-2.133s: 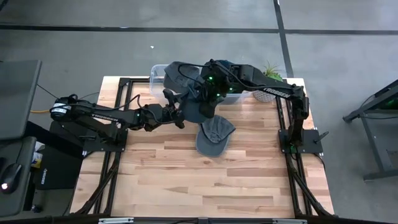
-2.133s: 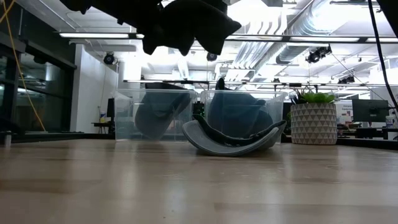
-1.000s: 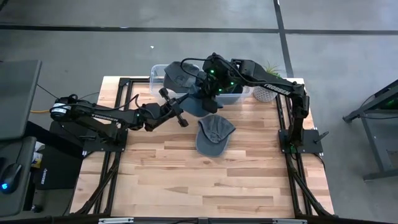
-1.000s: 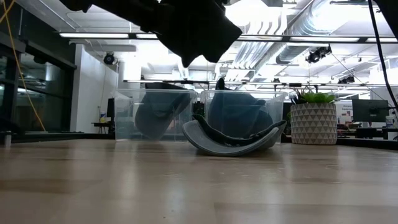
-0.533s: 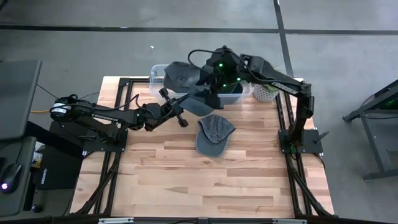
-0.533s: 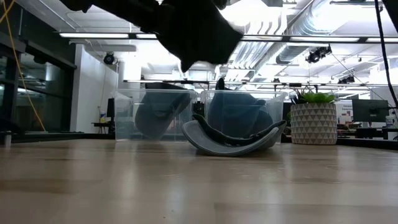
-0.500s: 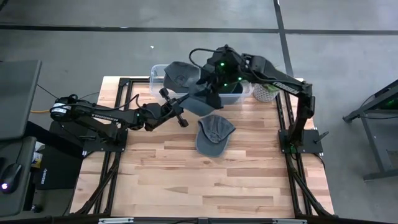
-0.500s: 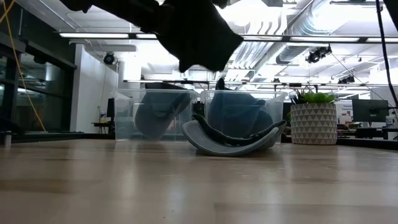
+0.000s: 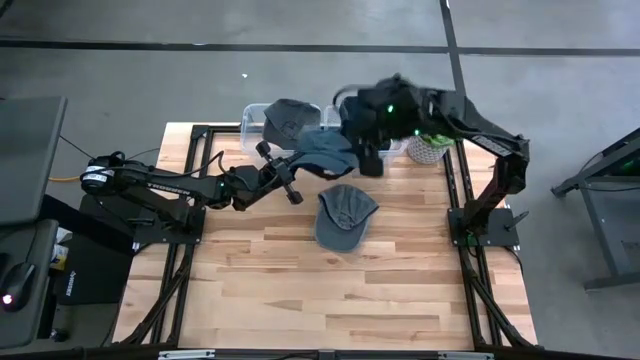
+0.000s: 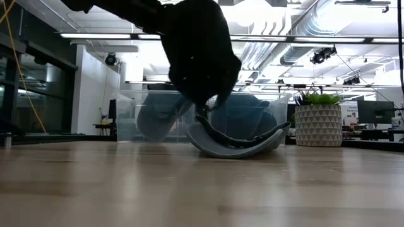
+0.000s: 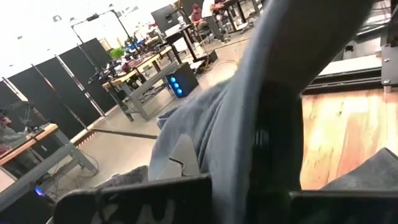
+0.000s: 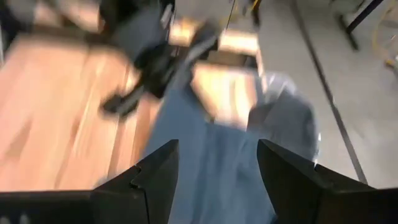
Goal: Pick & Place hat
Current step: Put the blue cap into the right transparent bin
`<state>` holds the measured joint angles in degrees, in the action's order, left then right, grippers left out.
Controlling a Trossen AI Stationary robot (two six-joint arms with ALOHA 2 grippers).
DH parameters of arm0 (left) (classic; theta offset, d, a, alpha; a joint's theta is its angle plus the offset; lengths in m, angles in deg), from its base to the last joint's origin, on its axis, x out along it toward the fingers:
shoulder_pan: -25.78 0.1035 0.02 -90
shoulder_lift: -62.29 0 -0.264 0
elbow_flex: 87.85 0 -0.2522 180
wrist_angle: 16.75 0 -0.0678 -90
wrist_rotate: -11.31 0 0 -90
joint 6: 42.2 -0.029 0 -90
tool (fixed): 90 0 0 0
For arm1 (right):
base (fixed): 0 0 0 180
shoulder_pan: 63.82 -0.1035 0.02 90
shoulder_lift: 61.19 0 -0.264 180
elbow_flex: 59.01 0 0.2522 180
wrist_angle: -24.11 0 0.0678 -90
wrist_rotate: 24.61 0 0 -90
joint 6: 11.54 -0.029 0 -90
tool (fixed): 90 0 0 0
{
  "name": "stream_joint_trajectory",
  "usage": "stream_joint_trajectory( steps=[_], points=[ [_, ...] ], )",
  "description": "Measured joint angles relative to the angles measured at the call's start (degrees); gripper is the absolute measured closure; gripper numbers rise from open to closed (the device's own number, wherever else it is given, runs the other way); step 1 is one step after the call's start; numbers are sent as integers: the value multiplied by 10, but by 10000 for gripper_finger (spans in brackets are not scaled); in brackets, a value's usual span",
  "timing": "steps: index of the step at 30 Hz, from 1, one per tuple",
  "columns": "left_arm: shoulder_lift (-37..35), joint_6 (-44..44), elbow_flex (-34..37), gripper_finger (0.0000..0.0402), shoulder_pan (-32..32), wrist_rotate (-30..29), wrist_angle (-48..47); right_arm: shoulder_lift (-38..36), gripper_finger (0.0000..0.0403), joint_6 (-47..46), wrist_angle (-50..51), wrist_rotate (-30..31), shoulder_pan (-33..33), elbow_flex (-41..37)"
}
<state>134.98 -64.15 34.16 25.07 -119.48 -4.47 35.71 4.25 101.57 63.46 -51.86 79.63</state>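
A blue-grey hat [image 9: 322, 152] hangs in the air near the table's far edge, with my left gripper [image 9: 291, 180] shut on it. In the low view this hat [image 10: 199, 53] droops as a dark mass above the wood. My right gripper [image 9: 365, 145] stands open just to the right of the hat, touching nothing; its wrist view looks down on the hat [image 12: 208, 155] past its spread fingers. A second grey hat [image 9: 345, 216] lies on the table nearer the middle, its brim curving up [image 10: 237, 140]. My left gripper pinches a fold of the hat's cloth [image 11: 239, 134] between its two fingers, coming level from the table's left side. The cloth drapes over the fingers and hides which part of the hat it is. The hat hangs slack, clear of the table.
Clear plastic bins [image 9: 256, 120] with more hats [image 9: 290, 115] stand along the far edge. A potted plant [image 9: 430, 146] sits at the far right corner. Bare wood stretches toward the near edge.
My right gripper has opened, let go of the hanging hat and drawn back toward the table's right edge. The hat, held up by my right gripper before, now sags lower from my left gripper alone.
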Motion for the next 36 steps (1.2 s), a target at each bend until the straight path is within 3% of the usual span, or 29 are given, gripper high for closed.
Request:
stream_joint_trajectory(
  steps=[6,10,12,19,26,36],
  points=[
    [0,-1,-18,401,0,-3,-7,7,191,3,109,83,-49,-2],
    [0,-24,-43,401,0,-3,-14,12,191,-3,126,160,-65,-2],
    [0,-32,-52,401,0,-3,-23,13,191,-11,118,166,-64,-2],
    [0,-32,-58,401,0,-5,-51,48,191,-57,80,106,-42,-1],
    [25,-16,-58,401,0,-2,-80,123,191,-69,86,84,-36,-2],
    [3,-3,-58,401,0,-7,-175,159,191,-90,151,-5,-28,-13]
  ],
)
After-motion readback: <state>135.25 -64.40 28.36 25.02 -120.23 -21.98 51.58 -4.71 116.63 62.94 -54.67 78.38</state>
